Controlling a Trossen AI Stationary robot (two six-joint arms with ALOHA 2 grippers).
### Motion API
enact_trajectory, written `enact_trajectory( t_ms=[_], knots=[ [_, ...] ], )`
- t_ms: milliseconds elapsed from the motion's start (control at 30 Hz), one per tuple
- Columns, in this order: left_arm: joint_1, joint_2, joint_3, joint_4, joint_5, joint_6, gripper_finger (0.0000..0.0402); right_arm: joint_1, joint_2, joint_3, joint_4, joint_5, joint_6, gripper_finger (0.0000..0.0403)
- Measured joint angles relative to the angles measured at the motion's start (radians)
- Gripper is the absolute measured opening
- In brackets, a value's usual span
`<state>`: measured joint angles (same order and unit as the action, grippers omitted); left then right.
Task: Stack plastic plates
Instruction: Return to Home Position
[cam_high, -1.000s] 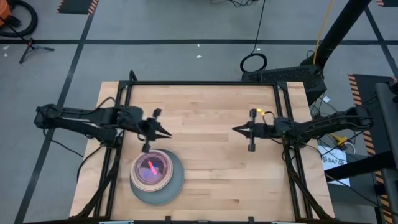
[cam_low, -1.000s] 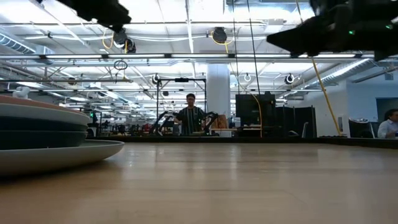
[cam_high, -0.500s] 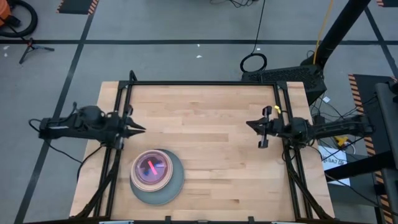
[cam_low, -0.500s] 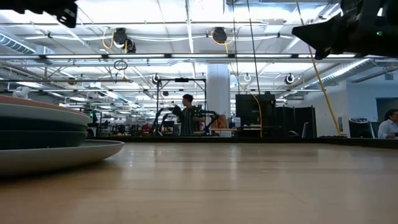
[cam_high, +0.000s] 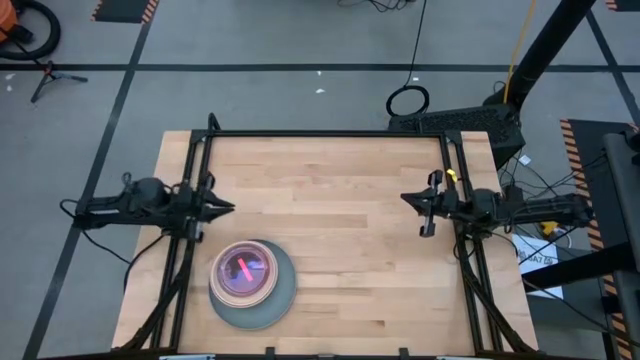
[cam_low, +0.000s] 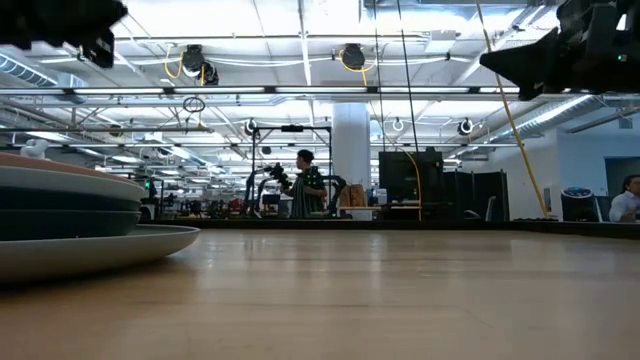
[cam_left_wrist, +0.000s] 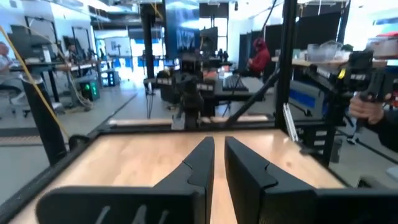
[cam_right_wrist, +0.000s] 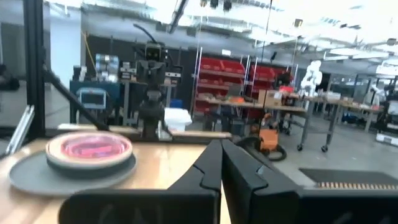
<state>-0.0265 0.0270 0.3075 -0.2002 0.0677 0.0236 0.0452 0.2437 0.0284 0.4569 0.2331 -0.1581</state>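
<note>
Overhead cam looks straight down from far enough up to catch the whole table (cam_high: 330, 190) plus the floor around it. Low cam sits at tabletop height on the 6 o'clock edge facing 12, so close to the plates (cam_high: 247, 275) at 7 o'clock that they get cropped. Left wrist cam is out at 9 o'clock facing 3, peering past the left gripper (cam_left_wrist: 219, 142) over bare wood. Right wrist cam is at 3 facing 9, past the right gripper (cam_right_wrist: 221, 145). High, low and right wrist all share the plates.
</note>
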Motion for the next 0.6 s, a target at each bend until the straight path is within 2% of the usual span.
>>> enact_trajectory(
  t_ms=[200,400,600],
  knots=[
    [0.0,0.0,-0.149,0.143,0.02,-0.006,0.0046,0.0,-0.064,0.0,-0.126,-0.015,0.034,0.0],
    [0.0,0.0,-0.29,0.333,0.082,-0.024,0.0046,0.0,-0.067,-0.002,-0.102,-0.066,0.024,0.0],
    [-0.028,0.005,-0.298,0.295,0.121,-0.071,0.0046,0.005,-0.115,-0.002,-0.008,-0.11,0.006,0.0]
  ],
)
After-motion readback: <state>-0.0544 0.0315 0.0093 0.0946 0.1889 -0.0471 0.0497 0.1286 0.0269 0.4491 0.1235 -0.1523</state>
